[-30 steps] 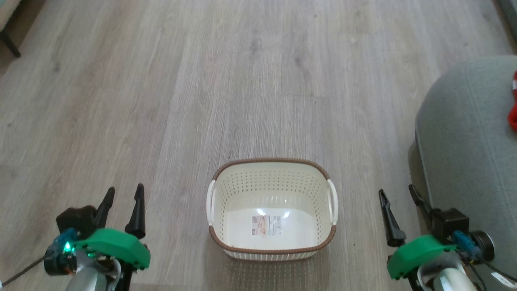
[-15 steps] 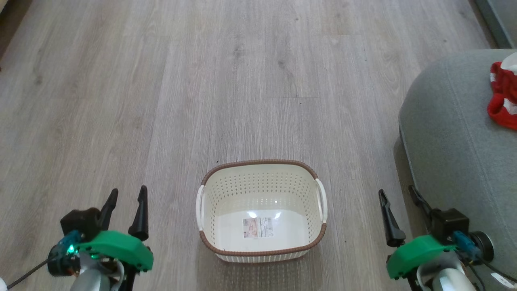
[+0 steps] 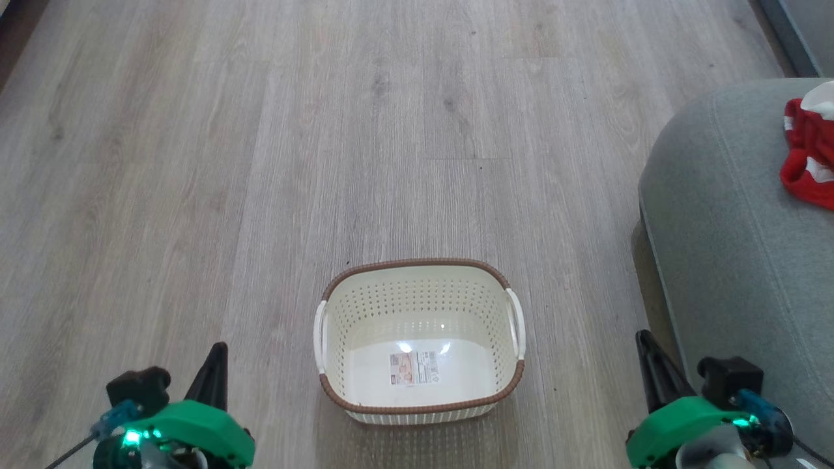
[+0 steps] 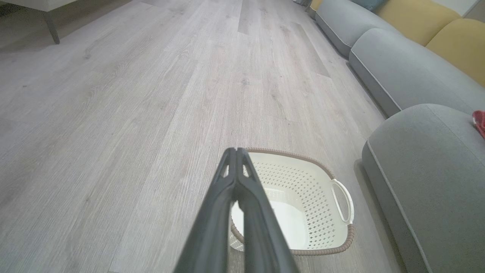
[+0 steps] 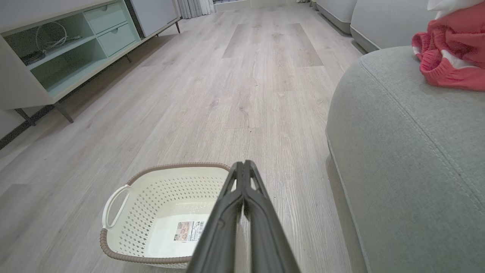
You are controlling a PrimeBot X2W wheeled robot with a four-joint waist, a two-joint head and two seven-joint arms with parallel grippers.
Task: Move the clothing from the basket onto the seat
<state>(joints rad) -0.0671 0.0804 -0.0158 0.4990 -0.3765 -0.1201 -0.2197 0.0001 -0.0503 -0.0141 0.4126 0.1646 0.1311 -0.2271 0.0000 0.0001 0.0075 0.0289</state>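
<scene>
The basket stands on the wooden floor, low in the middle of the head view, with a white handle at each short end. Its pale bottom shows plainly, with a paper label stuck near the middle.

The clothing lies on the seat at the right edge of the head view. It is a bunched red heap with white parts, cut off by the frame and well apart from the basket. The seat's rounded corner sits to the robot's right of the basket, with a strip of floor between them.

The left gripper hangs at the lower left, over the floor beside the basket. Its jaws are clenched into one dark point and grasp nothing. In the left wrist view the two fingers press together up to the tips, with the basket behind them.

The right gripper hangs at the lower right, between the basket and the seat, and its jaws are also clenched on nothing. In the right wrist view its fingers meet at the tip in front of the basket's rim.

Further off, a cabinet with pale green shelves and drawers stands along one side of the room. On the other side, more grey sofa sections run on — with yellow cushions behind them.
</scene>
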